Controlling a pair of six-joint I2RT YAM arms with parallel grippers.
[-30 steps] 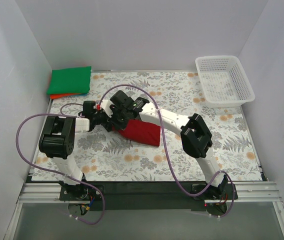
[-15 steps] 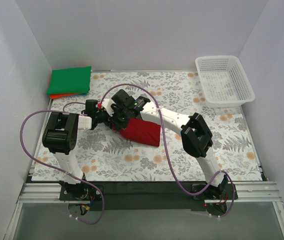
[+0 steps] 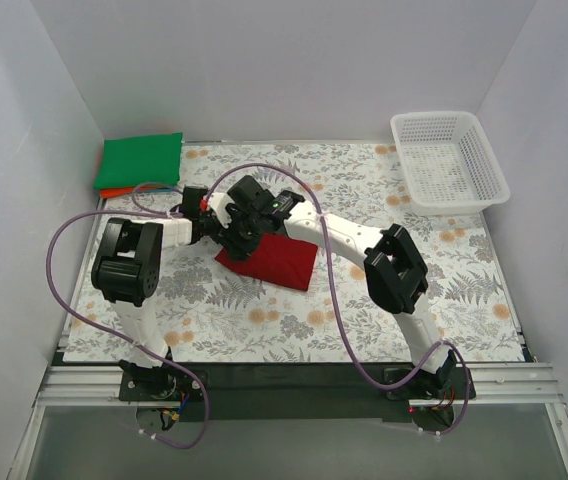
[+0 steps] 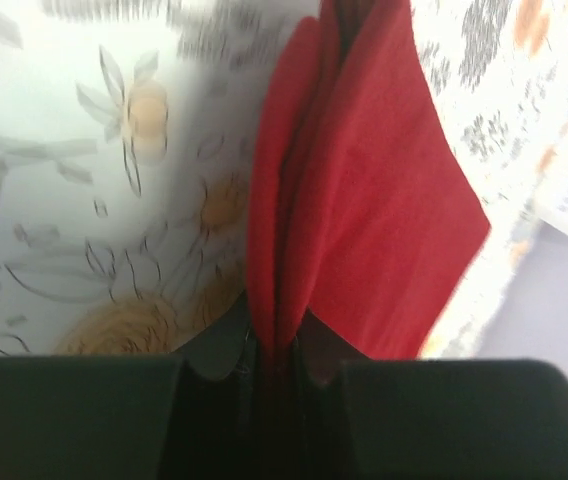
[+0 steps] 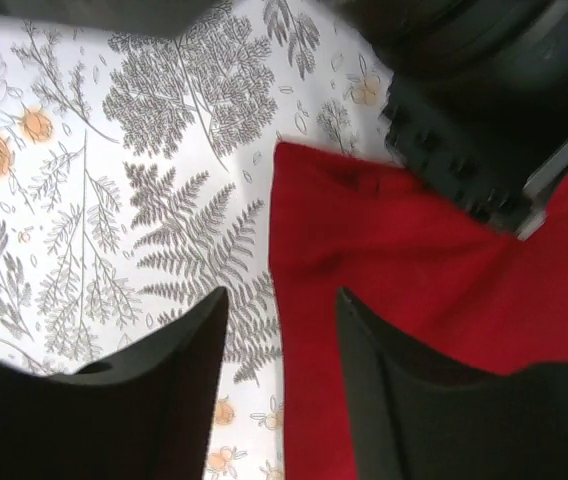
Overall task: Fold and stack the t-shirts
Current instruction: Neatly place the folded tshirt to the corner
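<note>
A folded dark red t-shirt (image 3: 272, 262) lies mid-counter (image 3: 444, 290), its left end clamped in the left jaws with cloth bunched between them. The right jaws stand apart over the same end, gripping nothing. In the far left corner a green t-shirt (image 3: 142, 160) rests on an orange t-shirt (image 3: 114, 191); a white basket (image 3: 456, 203) stands far right.

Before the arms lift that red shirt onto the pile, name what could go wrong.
1. Only the left gripper pinches the red shirt, at one edge where its layers fan apart; lifting could undo the fold.
2. The right gripper hangs open close beside it, with a purple cable looping nearby; the two may bump or snag.
</note>
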